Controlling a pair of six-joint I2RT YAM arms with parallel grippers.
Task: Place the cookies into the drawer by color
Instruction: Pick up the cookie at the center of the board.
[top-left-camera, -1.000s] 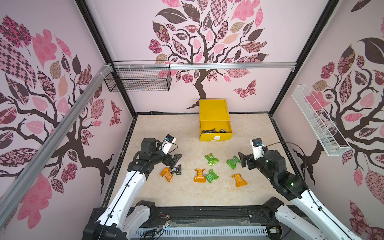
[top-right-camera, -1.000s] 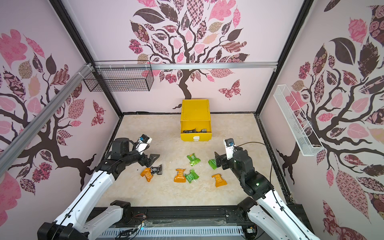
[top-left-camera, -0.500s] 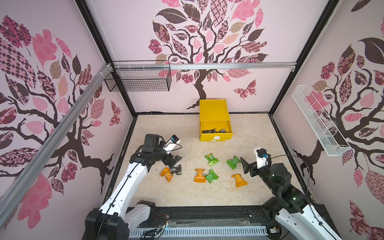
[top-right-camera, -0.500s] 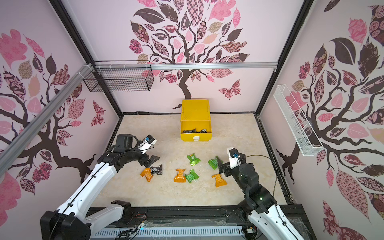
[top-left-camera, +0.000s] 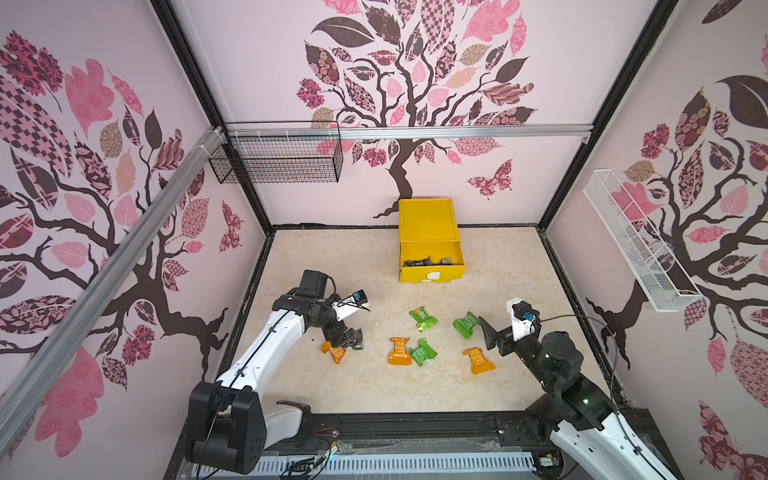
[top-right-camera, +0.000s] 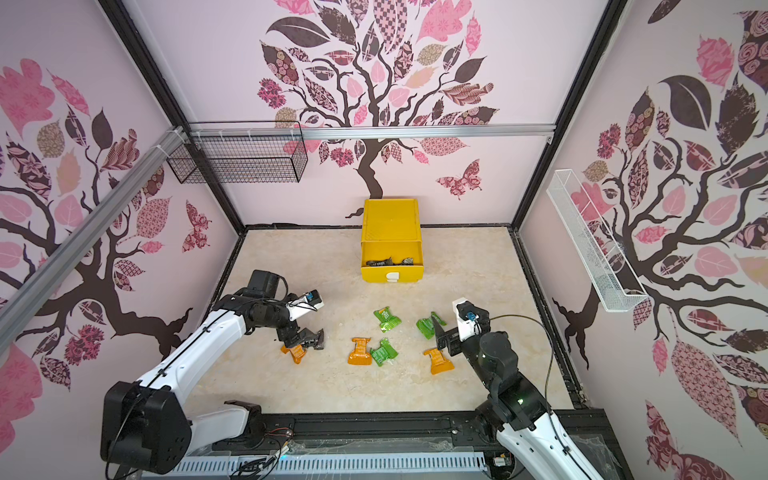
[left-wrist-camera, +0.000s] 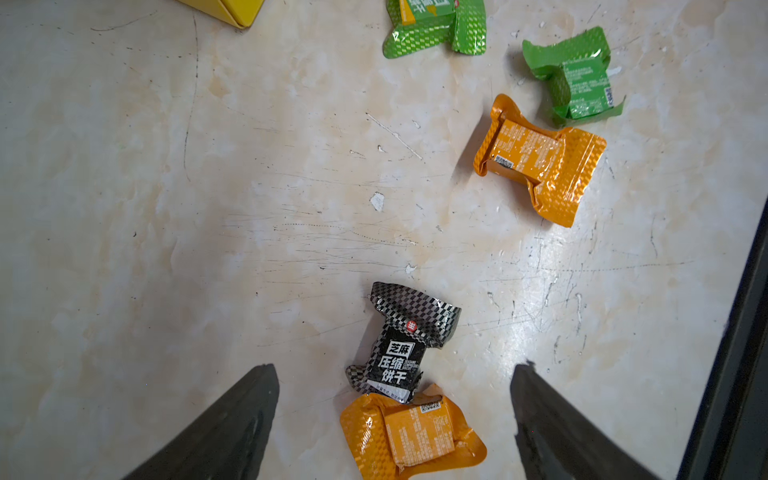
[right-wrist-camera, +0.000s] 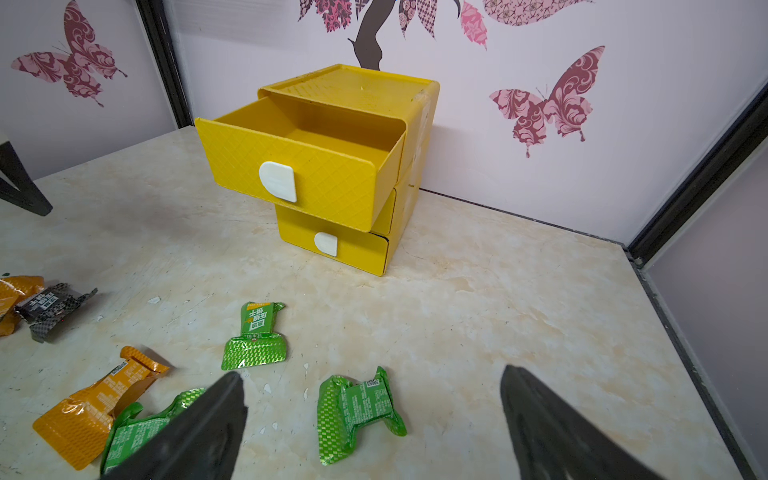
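left gripper (left-wrist-camera: 395, 368) spread wide, flanking crinkly black checkered cookie packet (left-wrist-camera: 401, 345) overlapping orange foil packet (left-wrist-camera: 415, 432), near-left | right gripper (right-wrist-camera: 370, 372) wide, empty, near green foil packet (right-wrist-camera: 357, 415) | far: boxy yellow drawer cabinet (right-wrist-camera: 345, 166), top drawer out, black packets (top-left-camera: 428, 262) inside

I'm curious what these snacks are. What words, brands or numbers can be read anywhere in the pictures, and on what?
"芝麻 压缩饼干": black checkered foil packet, front label.
"压缩饼干": green shiny foil packet, sideways, less sharp.
Fine print on the orange foil packets: too small to read.
Yellow plastic drawer cabinet: no text.
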